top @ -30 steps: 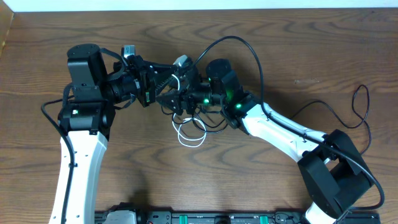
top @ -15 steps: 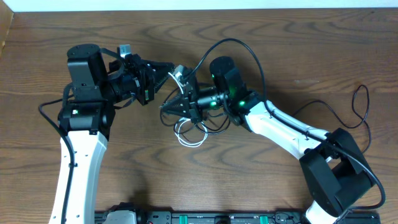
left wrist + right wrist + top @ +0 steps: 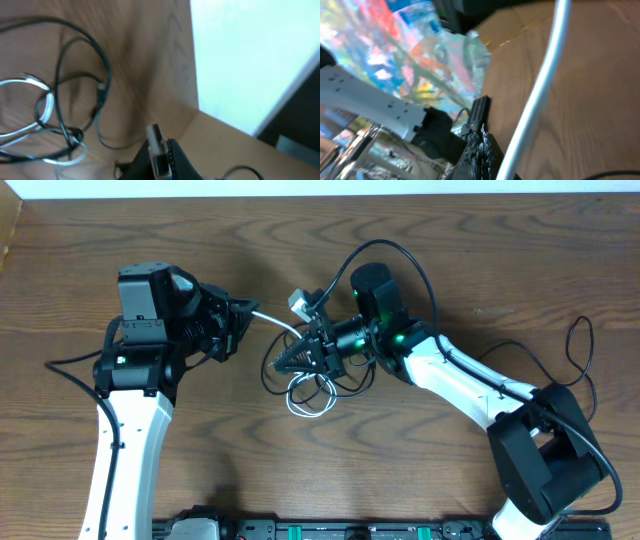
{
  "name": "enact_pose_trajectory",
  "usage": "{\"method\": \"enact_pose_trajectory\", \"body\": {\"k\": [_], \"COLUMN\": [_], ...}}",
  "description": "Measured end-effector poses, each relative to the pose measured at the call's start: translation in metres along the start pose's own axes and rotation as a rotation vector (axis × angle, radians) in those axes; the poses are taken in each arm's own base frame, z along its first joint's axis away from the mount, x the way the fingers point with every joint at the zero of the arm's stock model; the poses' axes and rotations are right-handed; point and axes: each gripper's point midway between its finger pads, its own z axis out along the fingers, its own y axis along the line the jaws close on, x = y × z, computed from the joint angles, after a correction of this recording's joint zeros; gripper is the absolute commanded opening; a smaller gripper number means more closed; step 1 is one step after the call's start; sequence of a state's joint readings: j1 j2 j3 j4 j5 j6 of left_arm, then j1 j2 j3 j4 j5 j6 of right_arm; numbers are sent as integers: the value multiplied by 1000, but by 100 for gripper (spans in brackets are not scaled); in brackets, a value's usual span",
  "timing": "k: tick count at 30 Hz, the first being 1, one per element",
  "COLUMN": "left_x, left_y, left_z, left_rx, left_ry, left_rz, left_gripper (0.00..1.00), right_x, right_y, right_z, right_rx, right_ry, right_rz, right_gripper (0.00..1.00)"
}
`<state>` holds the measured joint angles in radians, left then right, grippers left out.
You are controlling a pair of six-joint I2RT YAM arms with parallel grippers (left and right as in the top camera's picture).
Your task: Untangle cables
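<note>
While left fingers (image 3: pixel 241 314) pinch, white cable (image 3: pixel 276 322) stretches.

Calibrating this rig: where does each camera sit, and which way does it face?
Overhead: above the table, looking straight down; left arm, right arm show.
Left wrist: on left arm, facing the coiled white cable; own finger shows.
Right wrist: on right arm, looking along the white cable; own finger shows.
Shared: all three show the white cable.

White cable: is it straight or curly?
Both. One stretch of the white cable runs straight from the left gripper toward the right gripper; the rest lies looped on the table, mixed with black cables.
</note>
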<state>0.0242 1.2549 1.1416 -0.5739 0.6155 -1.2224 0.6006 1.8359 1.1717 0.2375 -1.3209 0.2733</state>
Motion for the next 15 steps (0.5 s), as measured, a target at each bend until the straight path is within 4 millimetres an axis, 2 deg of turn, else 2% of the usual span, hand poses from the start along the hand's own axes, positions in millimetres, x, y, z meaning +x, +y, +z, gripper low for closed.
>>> {"method": "enact_pose_trajectory", "body": {"k": [8, 15], "left_x": [-17, -26], "left_y": [36, 50], "left_z": [-1, 10], "left_rx": [-156, -217], "left_ry": [-115, -123], "left_rz": [-50, -51], "left_gripper": [8, 8], "right_x": [-6, -17], "right_y": [22, 31], "right_z": [1, 0], "right_rx": [-110, -137], "right_ry": [9, -5], "right_rz": [-105, -158], "right_gripper": [1, 1]}}
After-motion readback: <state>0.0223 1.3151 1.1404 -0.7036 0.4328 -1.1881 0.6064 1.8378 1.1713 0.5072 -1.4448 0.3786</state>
